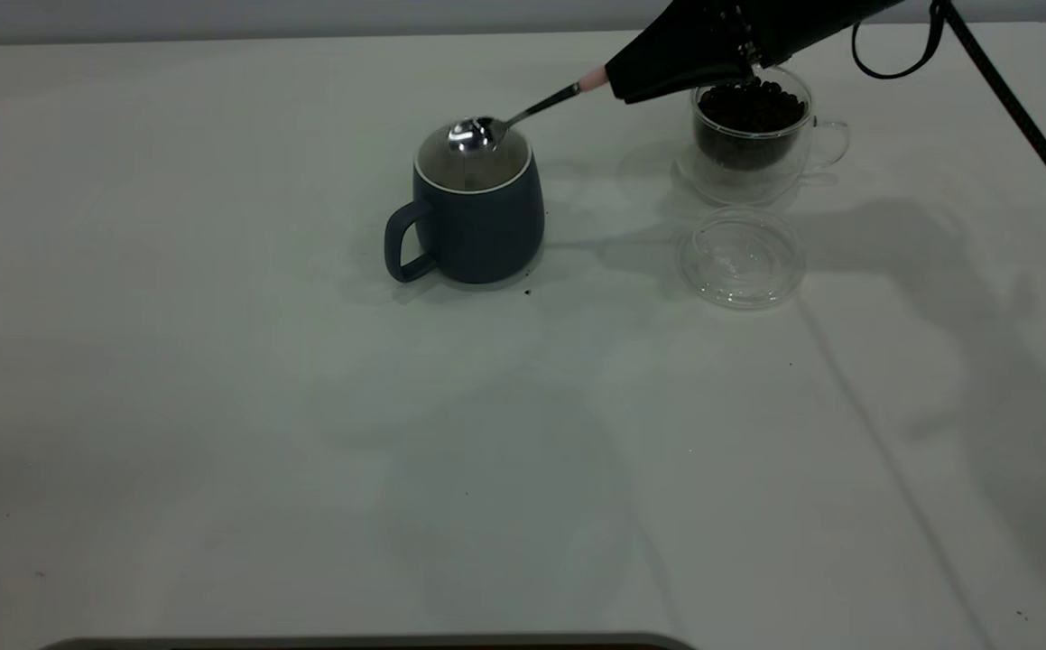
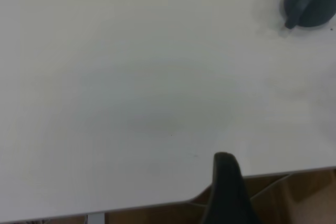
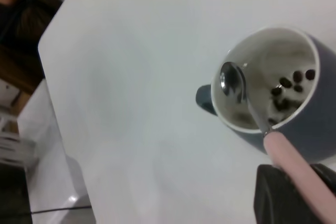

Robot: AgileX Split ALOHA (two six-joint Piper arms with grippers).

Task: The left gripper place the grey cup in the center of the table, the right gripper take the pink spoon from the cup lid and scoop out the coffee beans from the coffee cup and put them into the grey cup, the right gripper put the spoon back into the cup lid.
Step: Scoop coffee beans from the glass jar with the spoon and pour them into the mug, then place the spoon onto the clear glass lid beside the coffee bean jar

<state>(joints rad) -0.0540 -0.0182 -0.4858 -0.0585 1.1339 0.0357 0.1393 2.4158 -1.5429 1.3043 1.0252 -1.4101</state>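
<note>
Spoon (image 1: 486,132), held tight by the right gripper (image 1: 678,63), hangs over the grey cup (image 1: 476,212), which holds a few beans (image 3: 286,83). Bean cup (image 1: 751,135) sits full at 2 o'clock, lid (image 1: 740,256) empty. Left gripper (image 2: 227,187): jaws can't tell.

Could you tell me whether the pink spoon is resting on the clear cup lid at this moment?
No, the right gripper holds the pink spoon with its bowl over the grey cup, while the cup lid lies bare on the table.

One grey cup (image 1: 477,217), one pink spoon (image 1: 509,120), one glass coffee cup (image 1: 753,135), one clear lid (image 1: 741,256), one table (image 1: 216,406).
</note>
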